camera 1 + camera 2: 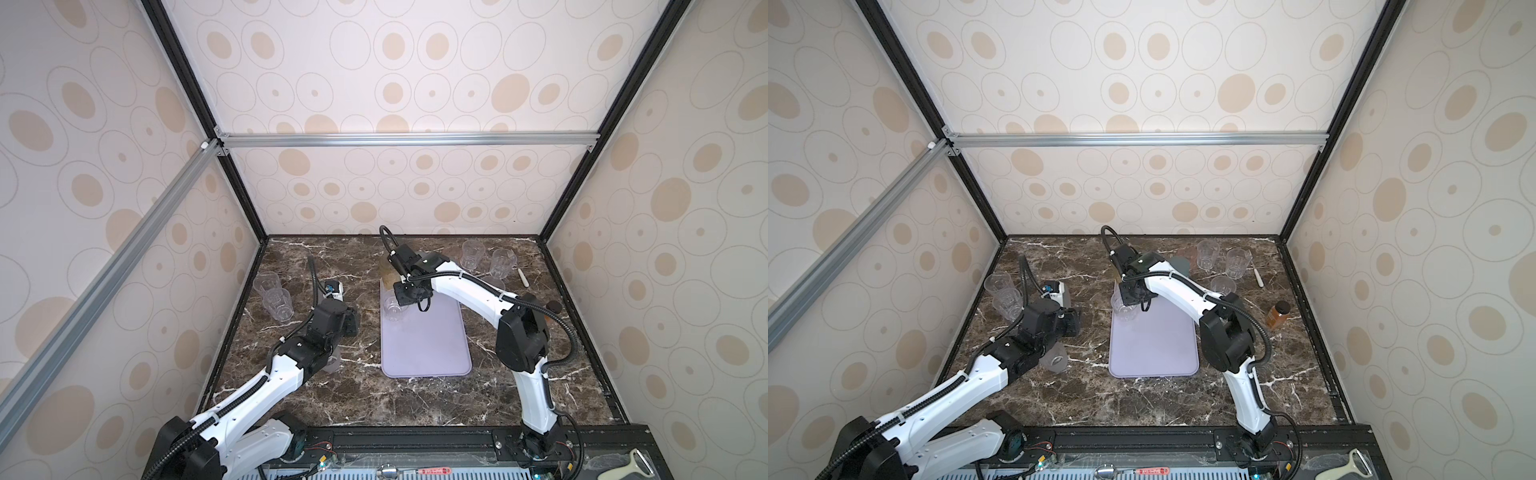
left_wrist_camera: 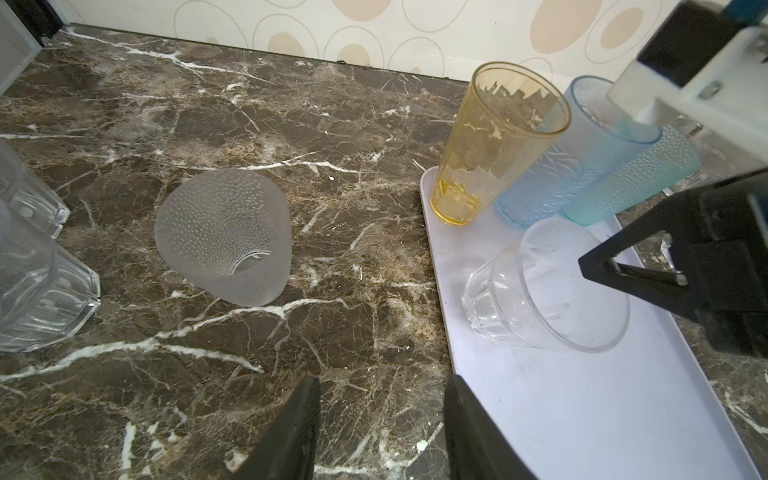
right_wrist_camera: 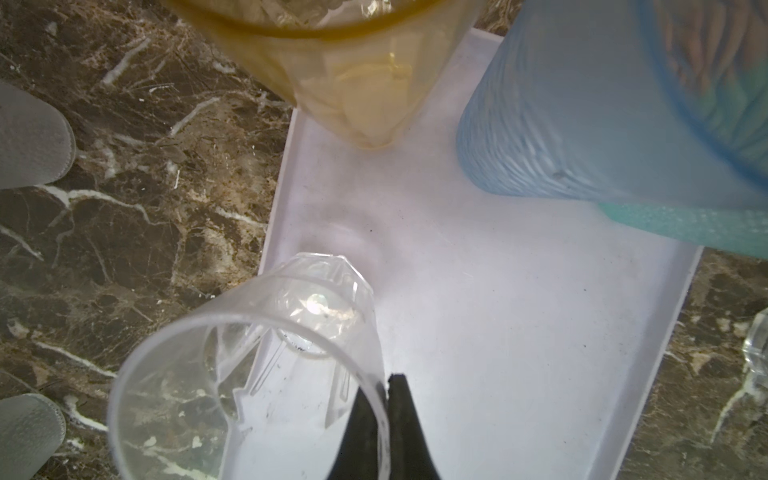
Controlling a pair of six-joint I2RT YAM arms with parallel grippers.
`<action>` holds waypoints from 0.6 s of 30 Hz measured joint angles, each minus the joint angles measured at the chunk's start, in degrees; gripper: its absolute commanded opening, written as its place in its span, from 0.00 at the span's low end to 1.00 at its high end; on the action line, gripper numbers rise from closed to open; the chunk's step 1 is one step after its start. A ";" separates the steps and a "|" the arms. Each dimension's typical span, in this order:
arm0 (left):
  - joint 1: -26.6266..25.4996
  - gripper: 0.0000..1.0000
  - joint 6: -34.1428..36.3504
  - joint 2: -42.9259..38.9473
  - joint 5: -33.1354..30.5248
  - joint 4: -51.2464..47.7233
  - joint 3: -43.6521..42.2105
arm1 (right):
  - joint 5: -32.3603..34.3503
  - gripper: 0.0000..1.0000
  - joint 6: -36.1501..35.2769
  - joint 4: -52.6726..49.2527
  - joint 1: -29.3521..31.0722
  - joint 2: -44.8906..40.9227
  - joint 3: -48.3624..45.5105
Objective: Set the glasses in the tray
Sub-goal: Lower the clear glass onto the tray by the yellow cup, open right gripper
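A short clear glass (image 3: 249, 374) is pinched at its rim by the right gripper (image 3: 388, 388), tilted over the tray's (image 3: 519, 340) 11 o'clock corner. Placing is judged under way; levelling and release are needed. The left gripper (image 2: 382, 380) is seen part-open, empty.

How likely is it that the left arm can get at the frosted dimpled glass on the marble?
Probably yes: the frosted glass stands upright on bare tabletop just ahead of the open left tool, nothing between them.

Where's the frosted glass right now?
The frosted glass sits on the marble left of the tray, two clear glasses further left; in both top views the left arm partly covers it.
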 measured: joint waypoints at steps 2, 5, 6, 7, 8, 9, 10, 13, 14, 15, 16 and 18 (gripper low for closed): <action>0.13 0.49 0.35 0.24 0.02 0.85 0.00 | 0.02 0.00 0.00 -0.07 -0.02 0.79 0.70; 0.24 0.49 0.61 0.90 0.11 1.60 0.00 | 0.22 0.00 -0.02 -0.13 -0.02 1.88 1.51; 0.26 0.49 0.72 1.14 0.20 1.77 -0.02 | 0.35 0.00 -0.02 -0.07 -0.02 2.23 1.66; 0.28 0.49 0.76 1.36 0.24 1.97 -0.02 | 0.50 0.00 -0.02 -0.13 -0.02 2.54 1.84; 0.31 0.49 0.79 1.51 0.28 2.14 -0.04 | 0.66 0.01 -0.02 -0.09 -0.02 2.80 1.90; 0.35 0.49 0.79 1.62 0.35 2.25 -0.09 | 0.72 0.01 -0.02 -0.09 -0.02 2.95 1.90; 0.39 0.50 0.81 1.68 0.42 2.32 -0.13 | 0.76 0.02 -0.02 -0.17 -0.02 3.15 1.90; 0.50 0.50 0.83 1.84 0.48 2.54 -0.33 | 0.87 0.04 -0.02 -0.48 -0.02 3.65 2.56; 0.50 0.50 0.83 1.88 0.50 2.56 -0.35 | 0.90 0.05 -0.02 -0.48 -0.02 3.69 2.75; 0.50 0.49 0.83 1.92 0.55 2.62 -0.35 | 0.92 0.07 -0.02 -0.48 -0.02 3.74 2.80; 0.52 0.50 0.85 1.92 0.59 2.67 -0.35 | 0.90 0.08 -0.02 -0.50 -0.02 3.74 2.80; 0.55 0.50 0.85 1.95 0.70 2.67 -0.35 | 0.90 0.10 -0.02 -0.50 -0.02 3.78 2.80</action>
